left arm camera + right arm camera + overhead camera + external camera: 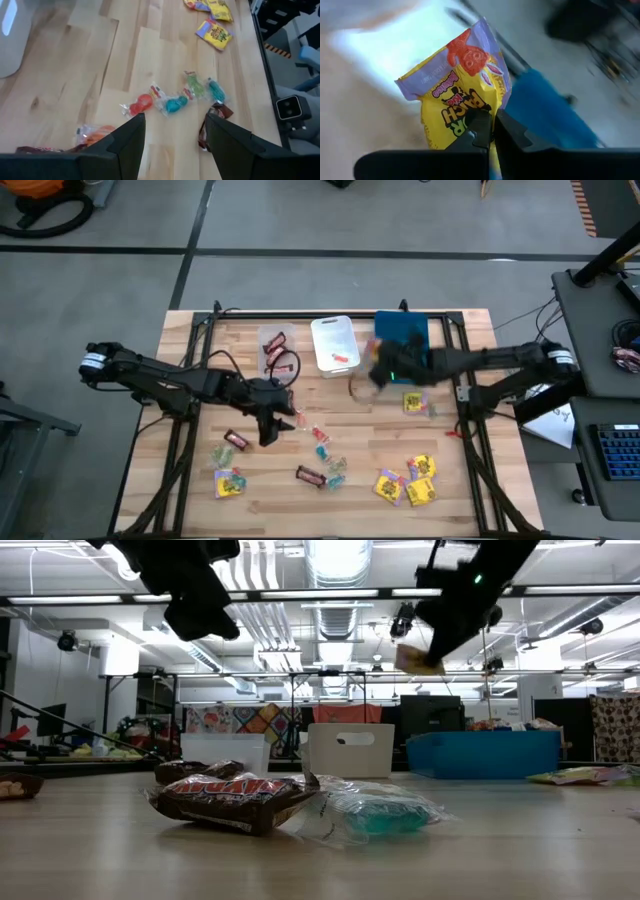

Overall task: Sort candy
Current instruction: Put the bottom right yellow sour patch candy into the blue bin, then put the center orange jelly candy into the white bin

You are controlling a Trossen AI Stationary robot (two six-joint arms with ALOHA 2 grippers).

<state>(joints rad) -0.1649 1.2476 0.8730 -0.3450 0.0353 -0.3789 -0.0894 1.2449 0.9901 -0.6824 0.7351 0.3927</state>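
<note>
Candy, loose: spread over wooden table (200,340); dark bars (236,439) front-left and front-centre, yellow packets (405,480) front-right, small teal/green/red pieces (175,102) mid-table.
Candy, held: one yellow packet (457,100) w/ red marks, pinched at lower edge, hanging in air; seen in low view as pale packet under raised gripper.
R gripper (492,131): jaws closed tight on yellow packet; raised above table, just beside blue tray (402,335), over its near-left corner.
L gripper (172,137): jaws part open, nothing between; hovering above table left of centre, over row of translucent pieces, dark bar by one finger (235,145).
Trays: clear tray (272,350) w/ dark bars inside, white tray (333,342) w/ a red piece inside, blue tray; side by side along far edge.
Low view, foreground: dark bar (235,800) touching teal wrapped piece (385,812) on tabletop.
Other: yellow packet (415,402) lying near R arm, apart from front-right cluster.
</note>
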